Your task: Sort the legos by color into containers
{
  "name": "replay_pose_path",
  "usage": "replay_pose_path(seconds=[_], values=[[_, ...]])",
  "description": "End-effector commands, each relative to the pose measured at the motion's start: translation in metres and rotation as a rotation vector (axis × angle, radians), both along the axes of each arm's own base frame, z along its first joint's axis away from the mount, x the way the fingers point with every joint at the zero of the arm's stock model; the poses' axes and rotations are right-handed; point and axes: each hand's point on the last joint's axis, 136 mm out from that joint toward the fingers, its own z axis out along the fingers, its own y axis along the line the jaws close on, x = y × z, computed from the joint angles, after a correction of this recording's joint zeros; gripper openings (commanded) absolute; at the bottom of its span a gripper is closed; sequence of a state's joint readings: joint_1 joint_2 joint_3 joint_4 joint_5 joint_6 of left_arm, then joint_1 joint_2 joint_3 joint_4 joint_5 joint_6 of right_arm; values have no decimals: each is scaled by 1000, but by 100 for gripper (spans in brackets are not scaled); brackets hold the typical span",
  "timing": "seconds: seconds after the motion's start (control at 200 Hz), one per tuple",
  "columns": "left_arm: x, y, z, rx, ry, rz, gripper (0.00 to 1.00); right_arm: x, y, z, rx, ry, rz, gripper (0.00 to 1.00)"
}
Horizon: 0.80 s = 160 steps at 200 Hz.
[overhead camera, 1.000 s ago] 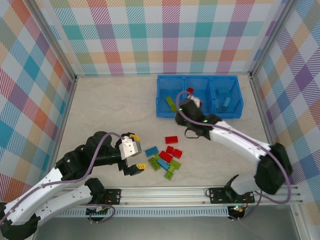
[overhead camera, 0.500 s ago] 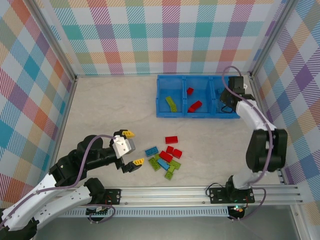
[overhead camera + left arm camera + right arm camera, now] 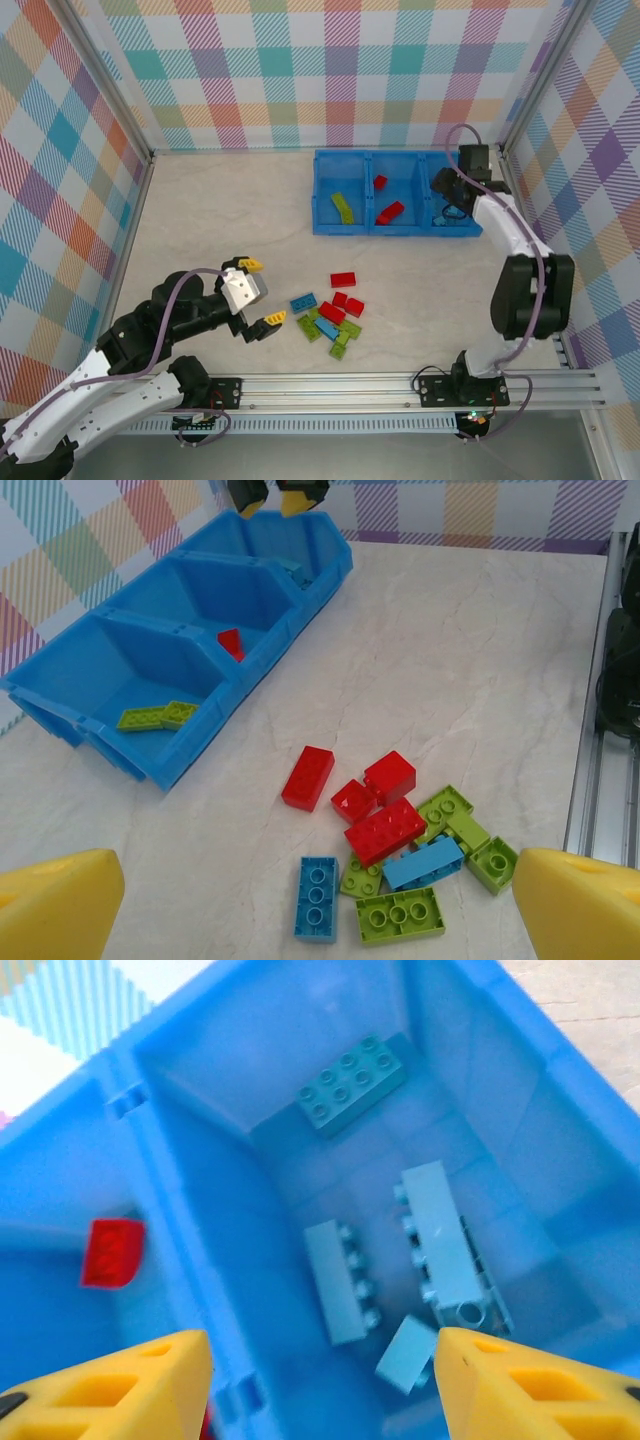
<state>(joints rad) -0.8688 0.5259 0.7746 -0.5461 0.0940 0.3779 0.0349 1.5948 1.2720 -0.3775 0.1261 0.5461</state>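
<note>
— Eleven or so legos point(image 3: 332, 315) lie loose on the table point(image 3: 220, 210) in the top view, just to the right of the left gripper point(image 3: 262, 293). Its jaws stand wide apart and empty. Which arm is nearer?
— The left one, clearly. The right gripper point(image 3: 445, 200) hangs over the right compartment of the bin point(image 3: 420, 229), well apart from the heap.
— And the left wrist view?
— The heap lies ahead, between the yellow fingertips point(image 3: 60, 905). The blue brick point(image 3: 317, 898) is nearest. Its long axis points away from the camera, so the jaws would probably close across its short side.
— The right wrist view?
— The jaws are spread and hold nothing. Blue bricks point(image 3: 440, 1240) lie below in that compartment.
</note>
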Motion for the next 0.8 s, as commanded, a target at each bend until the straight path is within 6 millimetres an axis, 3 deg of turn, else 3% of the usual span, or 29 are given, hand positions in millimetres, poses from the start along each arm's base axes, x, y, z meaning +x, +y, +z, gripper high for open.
replay_pose_path(seconds=[0.0,0.17,0.315,0.42,0.565,0.795], values=[[10,2,-1,-19,22,62,100,-31,50,38,161,-103,172,62],[24,2,5,-39,78,144,100,-100,129,47,166,-79,457,64],[18,-6,3,-7,87,60,100,-151,187,21,95,51,649,64],[5,-15,-3,-12,102,-43,100,-173,219,-10,62,144,753,64],[-18,-28,-14,-10,173,-188,100,-175,231,-64,2,270,780,63],[-15,-28,-22,21,186,-178,100,-164,229,-124,-81,393,753,47]])
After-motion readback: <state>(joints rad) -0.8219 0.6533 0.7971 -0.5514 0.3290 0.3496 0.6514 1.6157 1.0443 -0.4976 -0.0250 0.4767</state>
